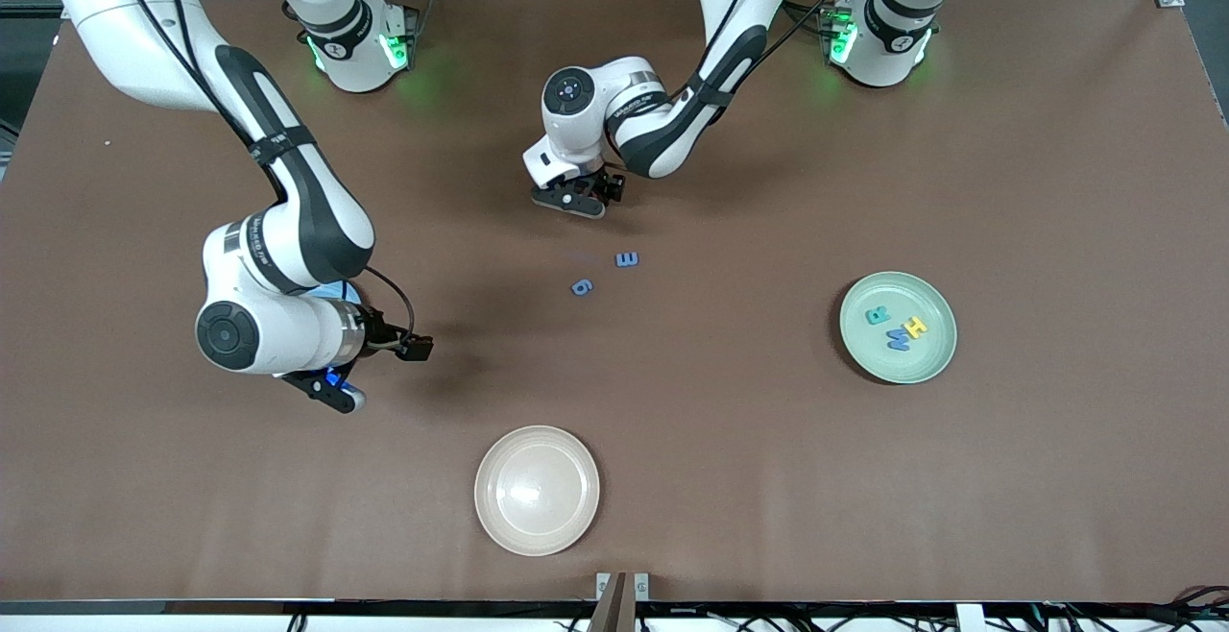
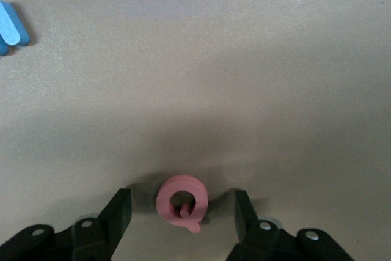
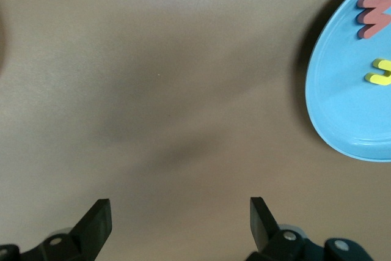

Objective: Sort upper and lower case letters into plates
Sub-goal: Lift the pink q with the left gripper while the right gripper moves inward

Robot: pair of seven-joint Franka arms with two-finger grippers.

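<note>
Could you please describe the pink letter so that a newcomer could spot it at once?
Find the left gripper, low over the table's middle, farther from the front camera than the two blue letters. The pink letter lies between its fingers: a ring with a short tail, the only pink one there.

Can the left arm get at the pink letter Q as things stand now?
Probably yes. The left gripper is low over the table with a finger on each side of the pink letter Q, not yet touching it. Nothing lies between the fingers and the letter.
</note>
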